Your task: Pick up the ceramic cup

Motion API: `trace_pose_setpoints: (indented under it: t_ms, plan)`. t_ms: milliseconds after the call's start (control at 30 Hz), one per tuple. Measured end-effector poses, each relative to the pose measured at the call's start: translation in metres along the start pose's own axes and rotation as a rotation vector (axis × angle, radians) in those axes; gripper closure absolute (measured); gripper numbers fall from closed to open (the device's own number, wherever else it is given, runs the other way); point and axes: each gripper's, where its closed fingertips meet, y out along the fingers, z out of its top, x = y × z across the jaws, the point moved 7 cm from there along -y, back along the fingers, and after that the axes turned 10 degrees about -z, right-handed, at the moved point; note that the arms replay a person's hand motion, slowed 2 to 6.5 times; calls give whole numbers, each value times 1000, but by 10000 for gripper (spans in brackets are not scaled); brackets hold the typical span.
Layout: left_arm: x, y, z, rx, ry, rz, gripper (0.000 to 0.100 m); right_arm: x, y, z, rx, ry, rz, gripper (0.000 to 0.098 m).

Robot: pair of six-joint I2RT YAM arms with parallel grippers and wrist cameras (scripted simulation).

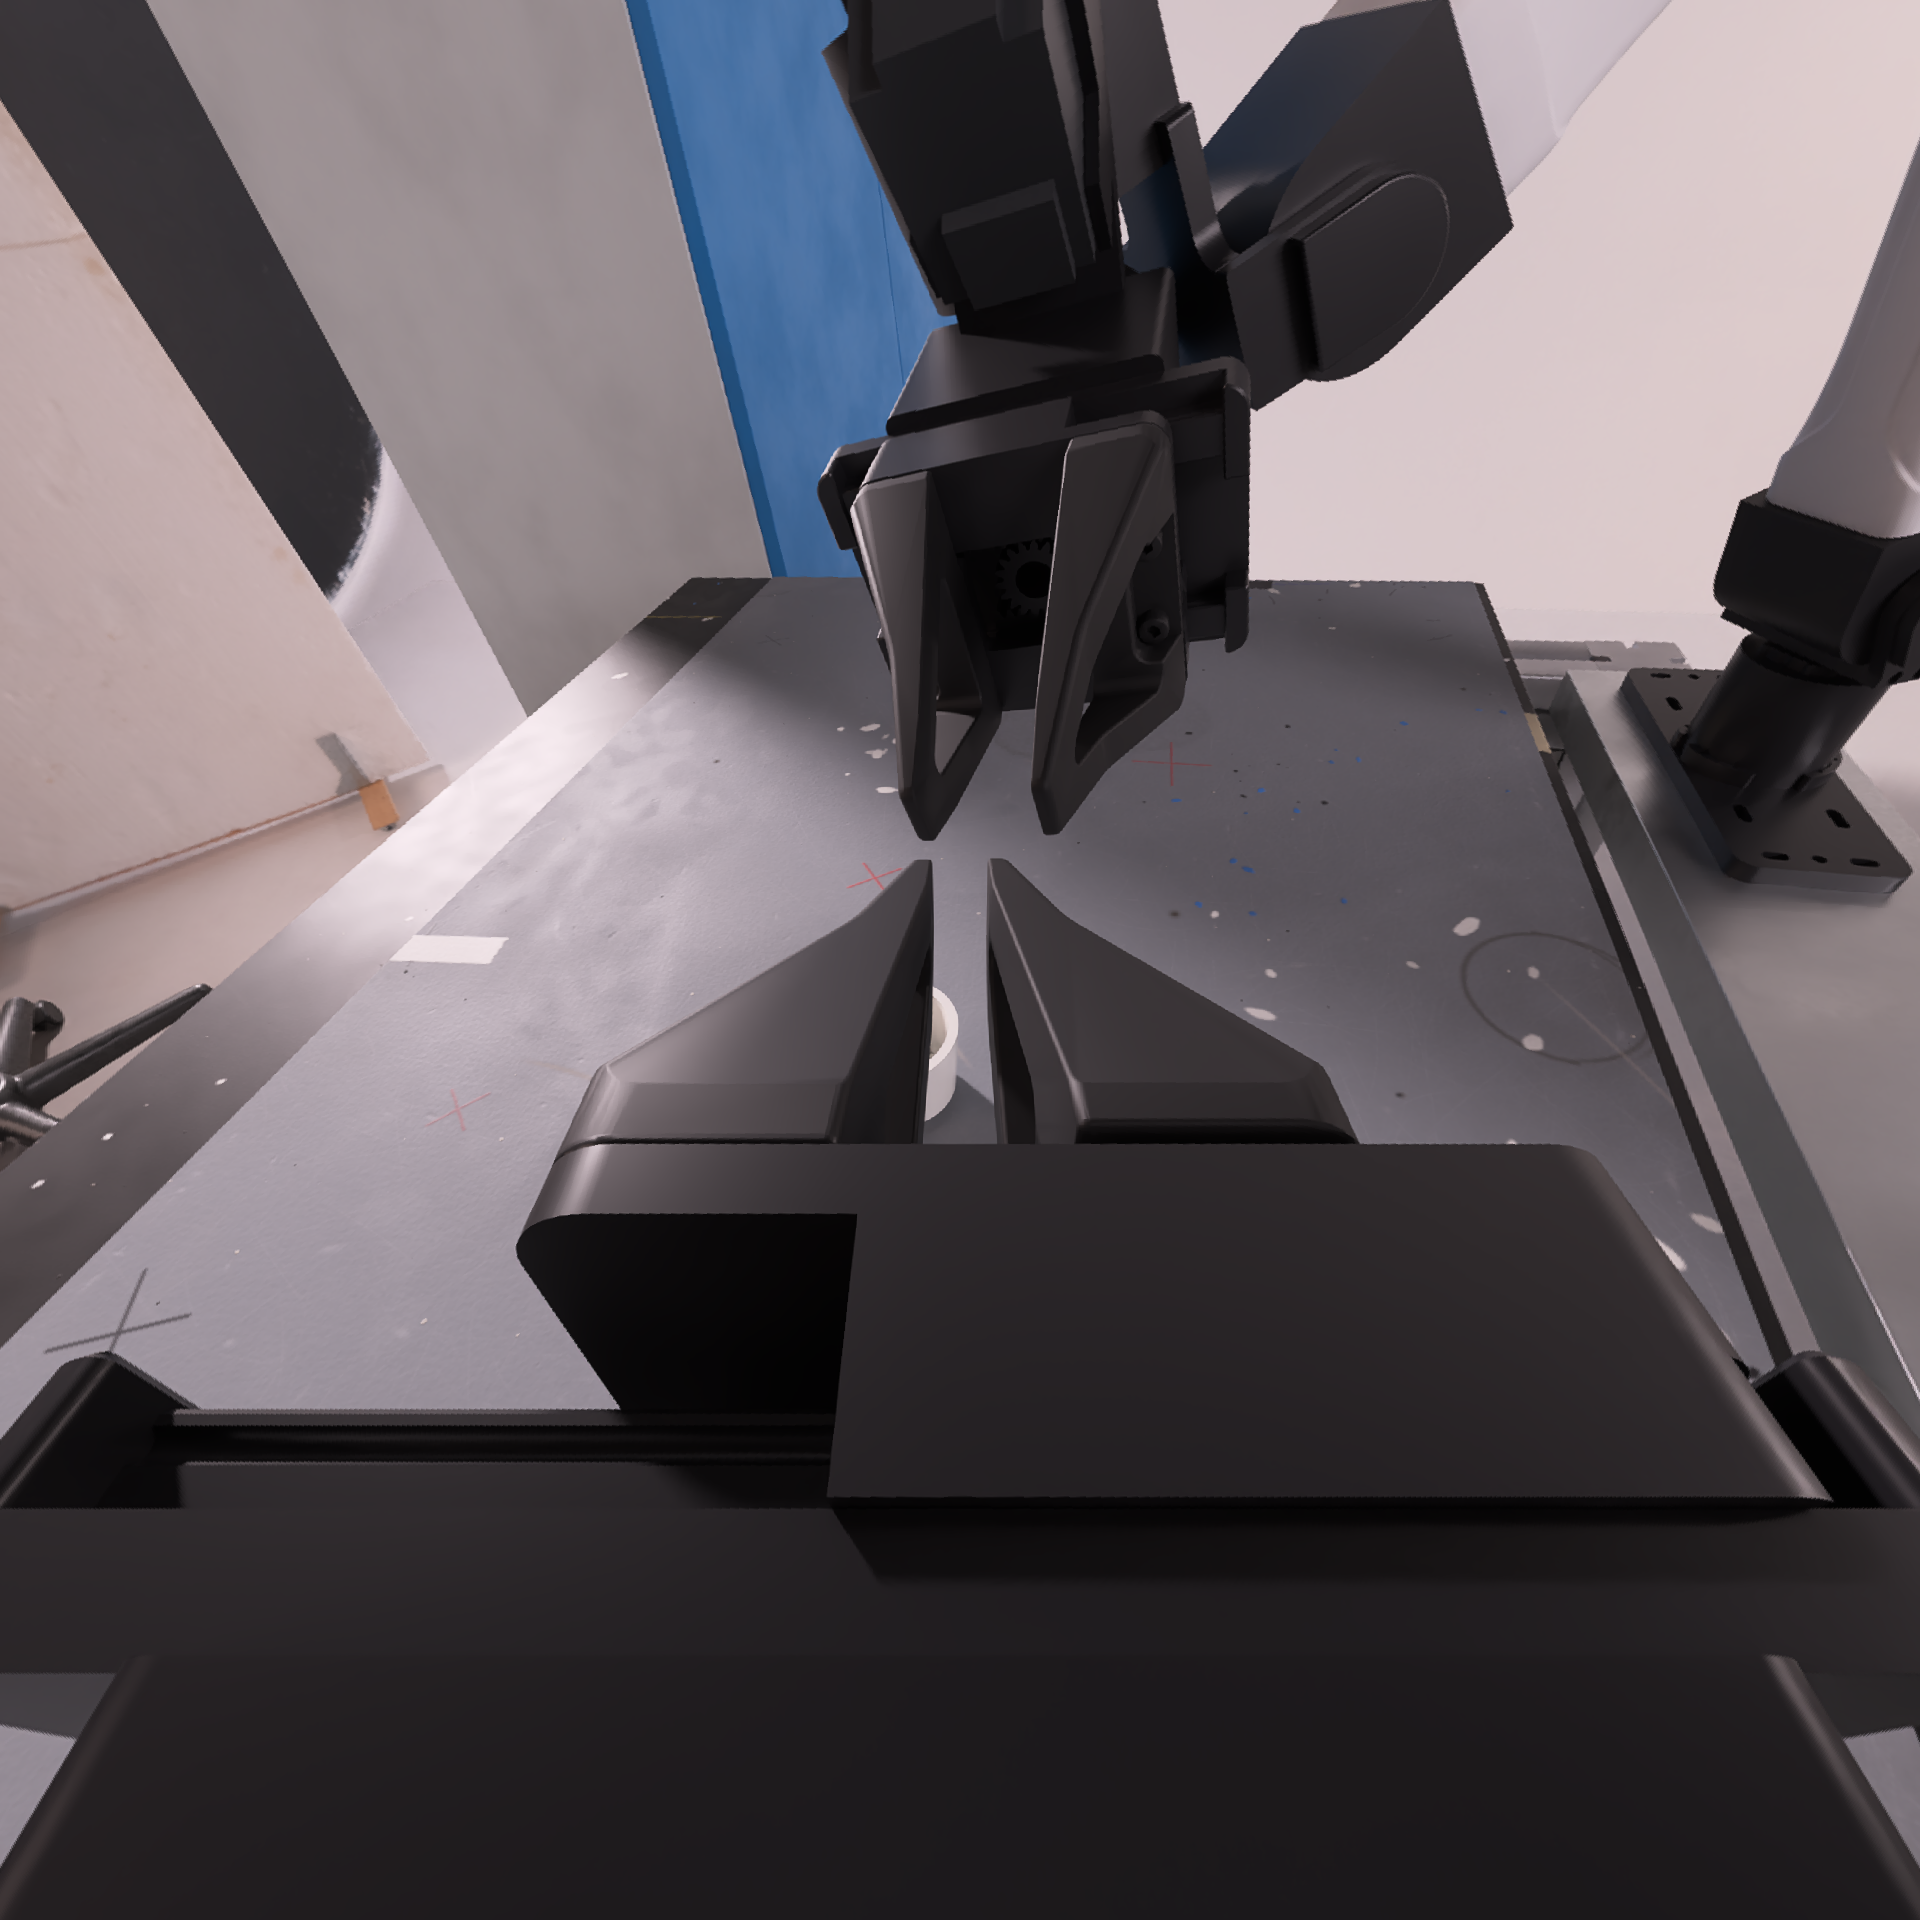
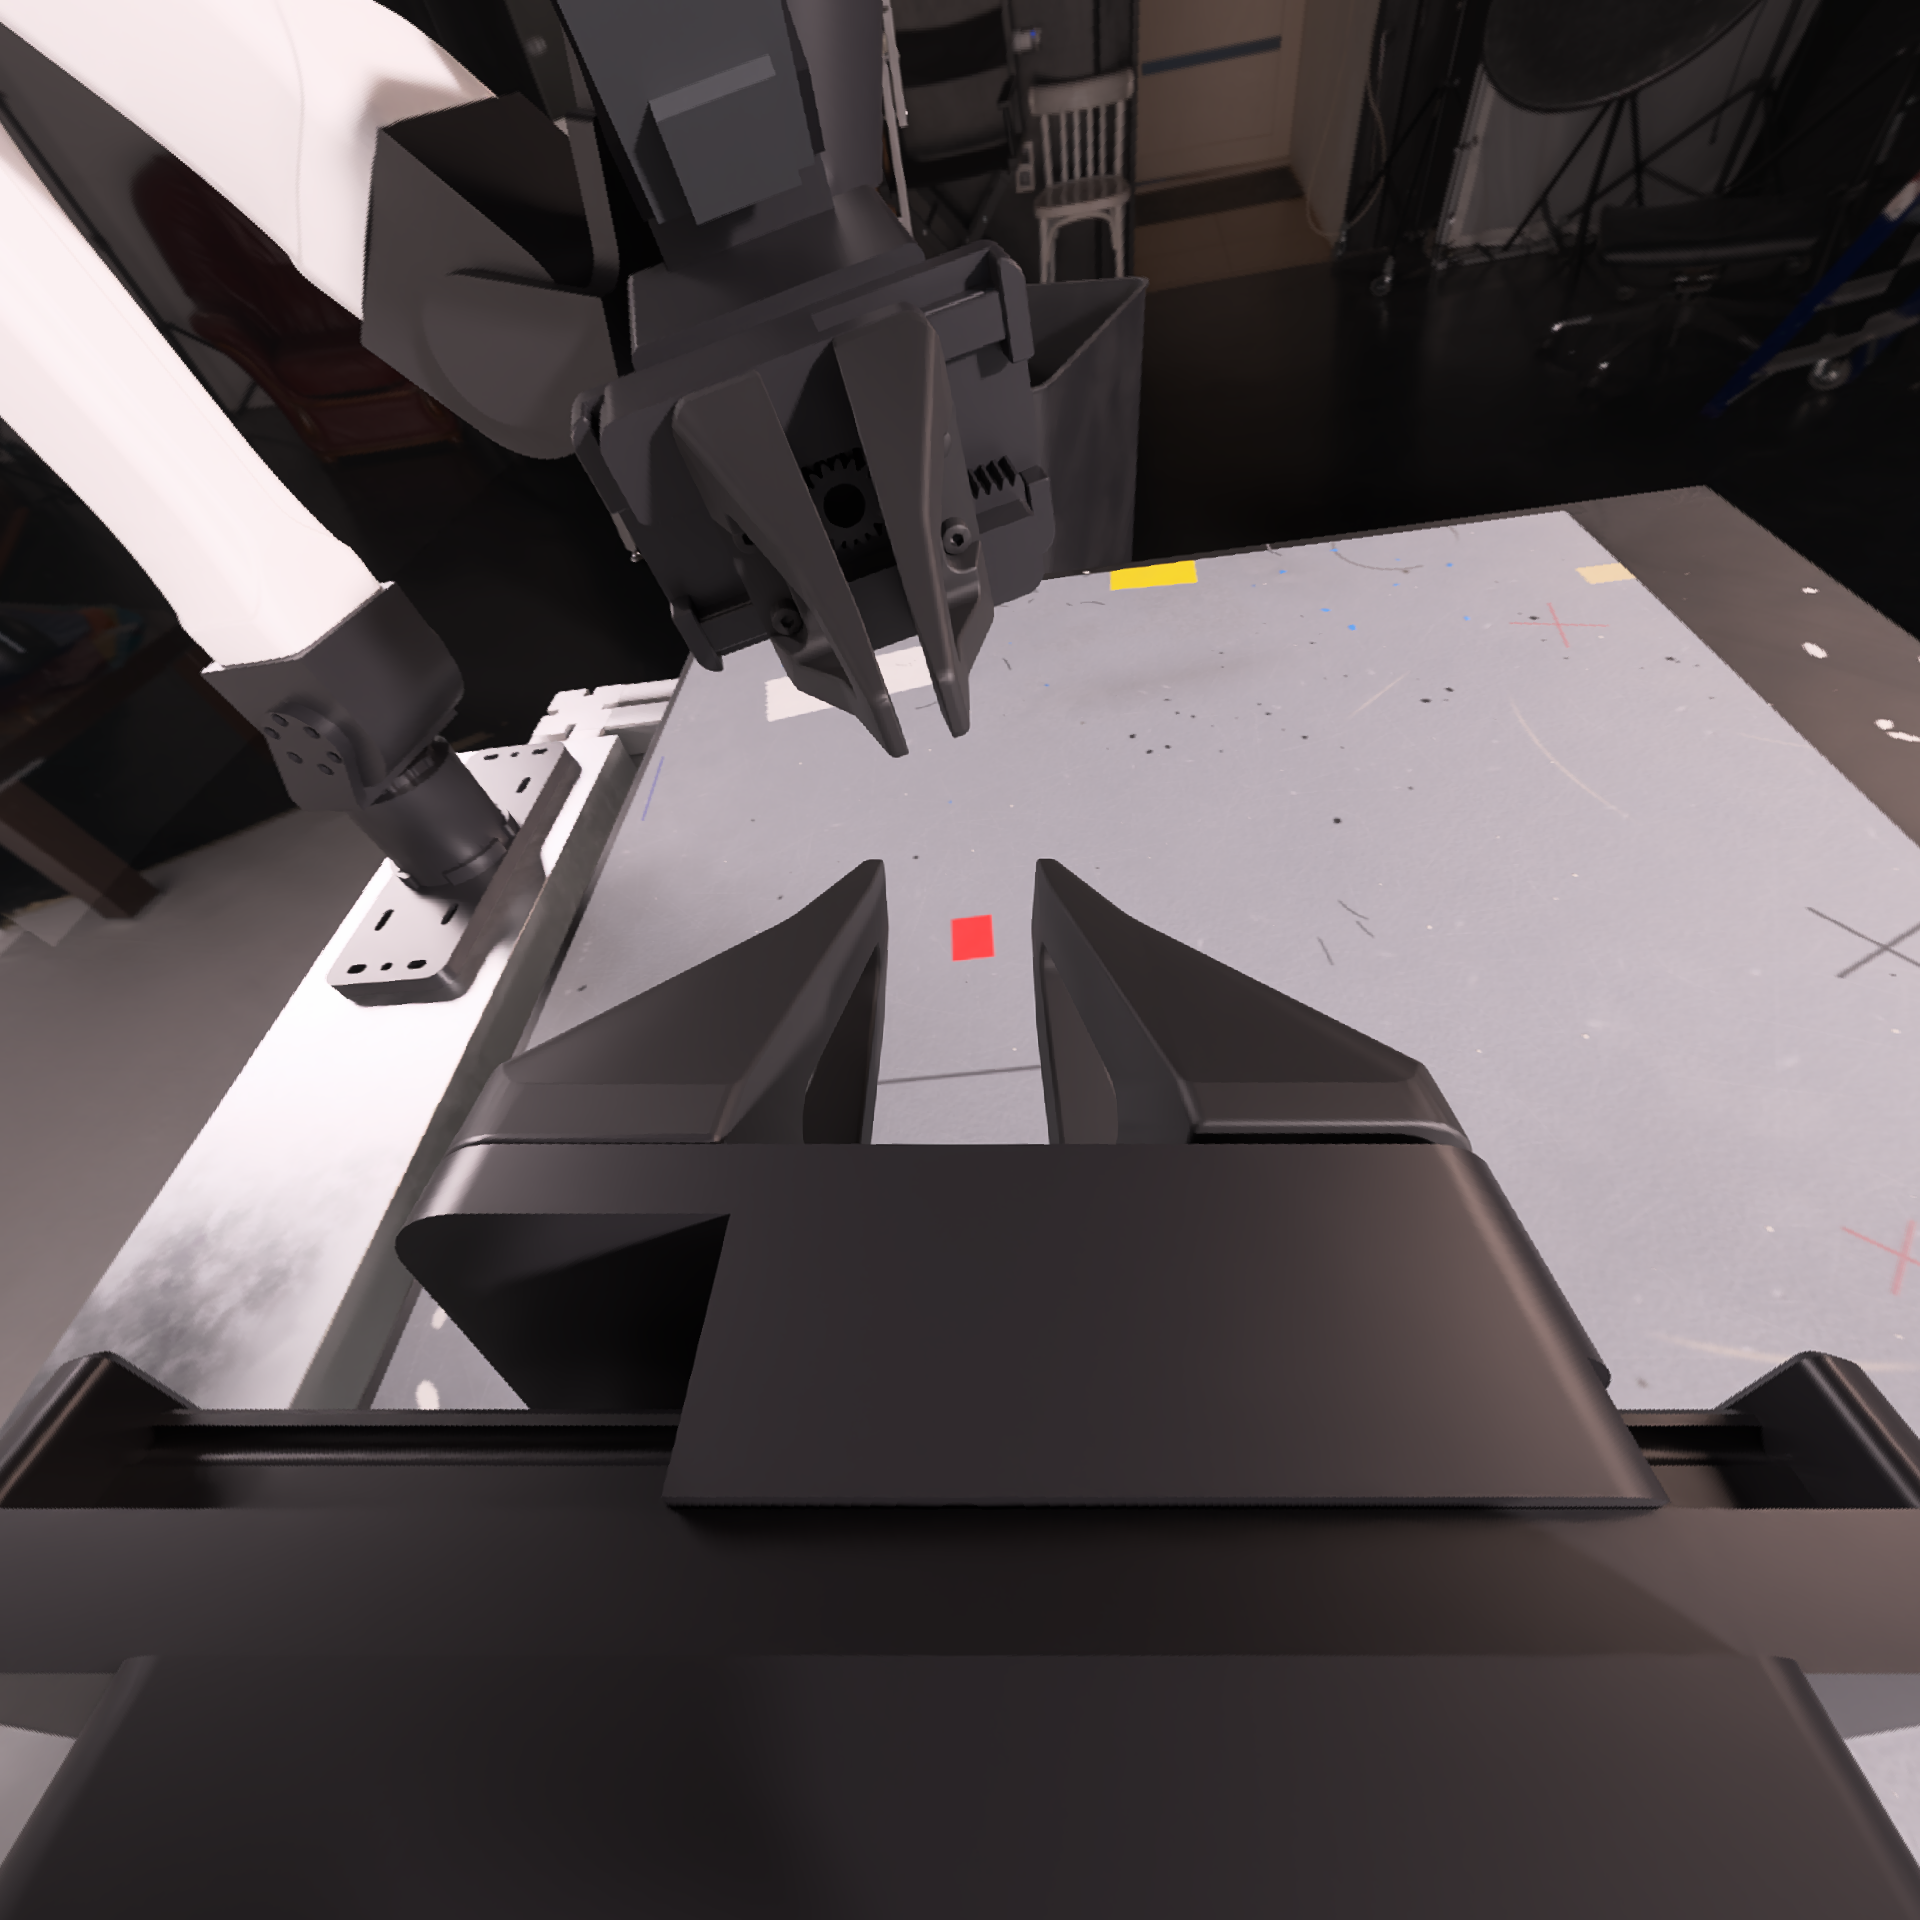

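A small white ceramic cup (image 1: 943,1049) stands on the grey table (image 1: 582,987). It shows in the left wrist view only, low between my left gripper's fingers and mostly hidden behind the left finger. My left gripper (image 1: 960,862) hangs above it with a narrow gap between its fingers and nothing held. My right gripper (image 2: 958,862) is open wider and empty above a red square mark (image 2: 972,937). The two grippers face each other tip to tip: the right gripper (image 1: 987,831) shows in the left wrist view and the left gripper (image 2: 925,743) in the right wrist view.
The right arm's base plate (image 1: 1766,810) sits at the table's right edge in the left wrist view, and the left arm's base (image 2: 436,831) at the left edge in the right wrist view. A yellow patch (image 2: 1153,575) marks the far edge. Speckled grey surface spreads to the right (image 2: 1455,935).
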Motion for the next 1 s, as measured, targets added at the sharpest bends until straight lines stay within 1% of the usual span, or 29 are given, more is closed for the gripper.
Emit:
trace_pose_setpoints:
  t_ms: [100,267,367,467,567,700,900,1000]
  plan:
    - [-1,0,-1,0,-14,0,916,0,-2,0,-14,-23,-34,733]
    - [-5,-2,-5,-13,-52,8,917,5,-7,-2,-73,-69,-135,721]
    - [-8,-4,-8,-21,-75,14,917,11,-10,-8,-131,-94,-219,667]
    - [-11,-6,-11,-26,-96,23,918,18,-11,-20,-226,-131,-311,568]
    - [-14,-9,-15,-27,-116,36,918,23,-9,-33,-315,-161,-371,493]
    - [-18,-11,-19,-34,-137,51,918,29,-4,-53,-420,-161,-414,442]
    - [-23,-15,-25,-39,-157,67,918,39,6,-88,-617,-183,-481,326]
    - [-25,-16,-28,-35,-165,70,919,43,11,-102,-682,-201,-491,310]
